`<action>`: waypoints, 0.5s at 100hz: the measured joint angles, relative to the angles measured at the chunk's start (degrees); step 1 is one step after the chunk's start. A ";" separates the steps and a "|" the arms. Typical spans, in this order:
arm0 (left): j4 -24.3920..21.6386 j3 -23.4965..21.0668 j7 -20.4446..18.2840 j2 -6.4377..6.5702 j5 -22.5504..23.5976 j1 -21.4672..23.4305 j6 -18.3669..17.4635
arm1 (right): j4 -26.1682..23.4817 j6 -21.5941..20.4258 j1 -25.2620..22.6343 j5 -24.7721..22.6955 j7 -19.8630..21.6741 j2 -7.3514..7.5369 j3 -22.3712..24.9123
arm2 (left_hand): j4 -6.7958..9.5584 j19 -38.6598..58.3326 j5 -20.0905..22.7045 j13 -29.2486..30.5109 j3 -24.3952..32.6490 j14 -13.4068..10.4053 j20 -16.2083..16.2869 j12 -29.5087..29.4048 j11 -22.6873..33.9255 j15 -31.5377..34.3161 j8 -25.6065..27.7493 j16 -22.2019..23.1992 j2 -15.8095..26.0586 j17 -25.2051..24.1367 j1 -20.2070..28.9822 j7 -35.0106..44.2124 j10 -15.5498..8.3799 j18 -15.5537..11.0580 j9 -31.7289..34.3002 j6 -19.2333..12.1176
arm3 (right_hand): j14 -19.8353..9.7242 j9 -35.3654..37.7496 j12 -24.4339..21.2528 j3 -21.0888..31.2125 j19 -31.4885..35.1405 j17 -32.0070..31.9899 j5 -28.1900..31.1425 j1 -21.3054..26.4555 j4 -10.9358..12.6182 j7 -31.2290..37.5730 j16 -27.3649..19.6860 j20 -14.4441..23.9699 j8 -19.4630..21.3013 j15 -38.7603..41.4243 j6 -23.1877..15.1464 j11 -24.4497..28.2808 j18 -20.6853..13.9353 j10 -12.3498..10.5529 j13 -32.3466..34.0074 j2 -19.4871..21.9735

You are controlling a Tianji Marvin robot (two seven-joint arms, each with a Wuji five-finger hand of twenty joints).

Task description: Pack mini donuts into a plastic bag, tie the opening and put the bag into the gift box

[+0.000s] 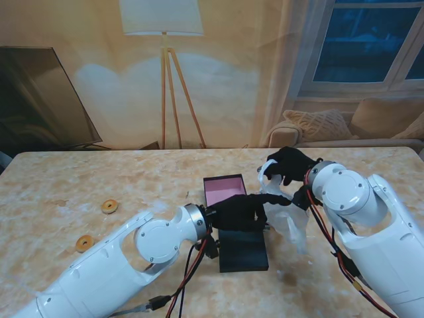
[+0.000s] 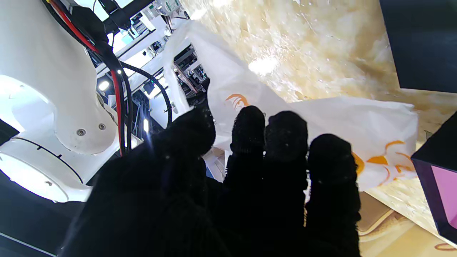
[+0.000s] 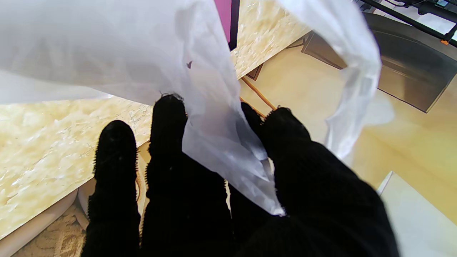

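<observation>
A white plastic bag [image 1: 289,220] with orange print [image 2: 321,117] hangs right of the gift box. My right hand [image 1: 289,165] is shut on its top; in the right wrist view the film [image 3: 228,157] is pinched between the thumb and the fingers [image 3: 167,117]. My left hand [image 1: 242,211] reaches across the box, fingers [image 2: 285,132] straight and thumb apart, fingertips at the bag's side, holding nothing that I can see. The gift box [image 1: 224,189] lies open with a pink inside, its black lid [image 1: 243,250] nearer to me. Two mini donuts [image 1: 109,206] [image 1: 84,243] lie at the left.
The marble table [image 1: 79,179] has its far edge near a floor lamp [image 1: 162,79] and a sofa [image 1: 344,126]. My left forearm [image 1: 119,265] crosses the near left of the table; cables [image 1: 189,278] hang under it.
</observation>
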 measured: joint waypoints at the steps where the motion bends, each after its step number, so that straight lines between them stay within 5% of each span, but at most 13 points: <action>1: 0.05 0.08 -0.06 -0.01 -0.05 -0.09 -0.02 | 0.00 0.02 0.00 -0.01 -0.02 -0.01 -0.01 | -0.09 0.22 0.01 0.33 0.00 -0.04 0.00 0.01 0.21 0.00 0.00 0.00 -0.08 0.13 0.00 0.10 -0.02 -0.02 -0.06 -0.02 | 0.00 0.00 0.00 0.00 0.00 0.00 0.00 0.00 0.00 0.00 0.00 0.00 -0.02 0.00 0.00 0.00 0.00 0.00 0.00 0.00; 17: 0.91 0.77 -0.98 -0.16 -0.22 -1.08 -0.45 | -0.31 0.49 -0.13 -0.09 -0.42 -0.10 0.04 | -0.67 0.92 2.52 0.46 0.89 -0.62 -0.48 0.61 1.07 1.30 0.88 0.00 -1.35 0.29 0.00 4.97 0.55 -0.58 0.45 -1.07 | 0.00 -0.01 0.00 0.00 0.00 -0.02 0.00 0.02 0.00 0.00 0.00 -0.40 -0.34 0.00 0.01 0.00 0.01 0.00 0.00 0.00; 34: 1.75 0.71 -1.23 -0.05 3.00 -1.36 -2.92 | -0.96 0.15 -0.89 -0.40 -0.29 -0.19 1.21 | -1.92 -4.03 14.10 -4.95 3.66 -0.71 -1.17 2.17 -3.12 -3.05 9.14 0.00 -4.22 -4.80 -0.77 14.07 1.50 -0.63 -4.58 -0.42 | 0.01 -0.03 0.00 -0.04 0.00 -0.61 0.00 0.03 0.00 -0.01 0.00 -0.58 -0.35 0.00 0.05 0.00 0.01 0.00 -0.25 0.52; 50: 1.78 -0.49 -2.77 0.81 4.77 -1.03 -4.85 | -1.61 -0.75 -1.86 -0.79 -0.06 -0.14 2.36 | -3.22 -5.76 19.64 -6.19 5.29 -0.69 -1.18 1.95 -4.88 -4.54 13.04 0.00 -6.61 -6.12 -2.12 19.11 2.14 -0.63 -5.90 -0.41 | 0.01 -0.68 0.00 -0.79 0.00 -1.35 -0.13 0.05 0.00 -0.03 0.00 -0.59 -0.35 0.00 0.07 0.00 0.01 0.00 -1.13 1.89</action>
